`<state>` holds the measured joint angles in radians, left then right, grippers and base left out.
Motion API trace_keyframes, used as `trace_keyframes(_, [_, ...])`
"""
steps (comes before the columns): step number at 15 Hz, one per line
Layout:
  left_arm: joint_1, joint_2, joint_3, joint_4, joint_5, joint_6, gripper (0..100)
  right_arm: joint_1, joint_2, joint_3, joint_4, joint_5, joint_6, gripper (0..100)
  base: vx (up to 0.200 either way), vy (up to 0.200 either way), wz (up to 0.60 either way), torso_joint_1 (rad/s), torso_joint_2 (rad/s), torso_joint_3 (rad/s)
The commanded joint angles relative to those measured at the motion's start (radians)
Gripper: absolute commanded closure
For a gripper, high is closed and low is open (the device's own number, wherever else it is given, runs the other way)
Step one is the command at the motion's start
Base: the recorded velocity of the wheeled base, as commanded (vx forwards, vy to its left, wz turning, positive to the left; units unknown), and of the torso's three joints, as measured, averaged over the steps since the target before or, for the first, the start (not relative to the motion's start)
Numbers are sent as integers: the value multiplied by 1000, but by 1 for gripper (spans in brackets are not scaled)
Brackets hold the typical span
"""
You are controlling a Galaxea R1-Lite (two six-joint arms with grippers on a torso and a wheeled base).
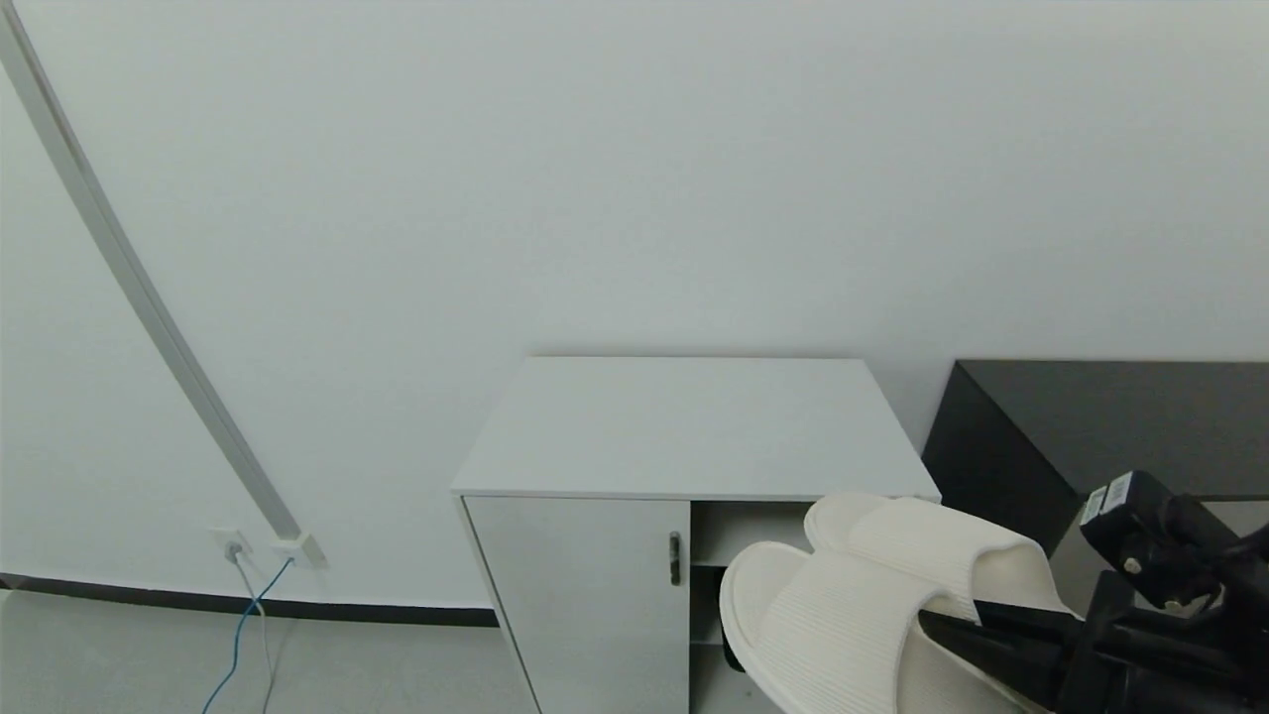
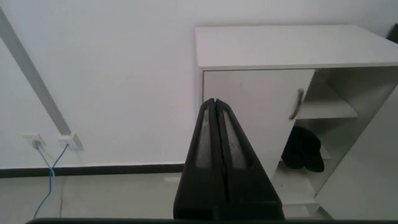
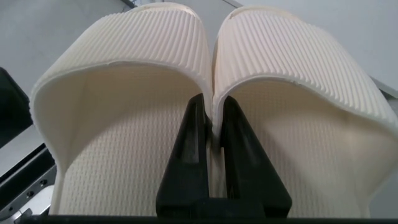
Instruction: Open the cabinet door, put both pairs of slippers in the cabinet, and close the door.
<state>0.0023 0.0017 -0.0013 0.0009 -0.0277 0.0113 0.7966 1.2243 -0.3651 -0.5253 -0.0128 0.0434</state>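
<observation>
A white cabinet (image 1: 684,426) stands against the wall; its left door (image 1: 585,595) with a dark handle (image 1: 675,557) is closed and its right side stands open. In the left wrist view a dark pair of slippers (image 2: 305,149) lies on the cabinet's lower shelf, under an upper shelf (image 2: 329,107). My right gripper (image 3: 212,118) is shut on the white pair of slippers (image 1: 872,595), pinching their two inner edges together, and holds them up in front of the open right side. My left gripper (image 2: 215,102) is shut on nothing, held in the air facing the cabinet (image 2: 292,50).
A black low cabinet (image 1: 1100,426) stands right of the white one. The opened right door (image 2: 367,180) shows at the edge of the left wrist view. A wall socket (image 1: 230,543) with a blue cable and a slanted cable duct (image 1: 139,288) are on the left wall.
</observation>
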Motion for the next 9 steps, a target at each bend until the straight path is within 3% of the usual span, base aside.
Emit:
trace_keyframes(1, [1, 0, 0, 1, 0, -2, 100, 18, -14, 14, -1, 0, -22, 100, 0, 0, 0, 0, 0, 0])
trace_keyframes(7, [-1, 0, 0, -1, 0, -5, 100, 52, -5, 28, 2, 2, -39, 100, 0, 0, 0, 0, 0, 0])
trace_keyframes(9, [1, 0, 0, -1, 0, -5, 100, 52, 0, 29, 2, 0, -39, 100, 0, 0, -300, 9, 6, -1])
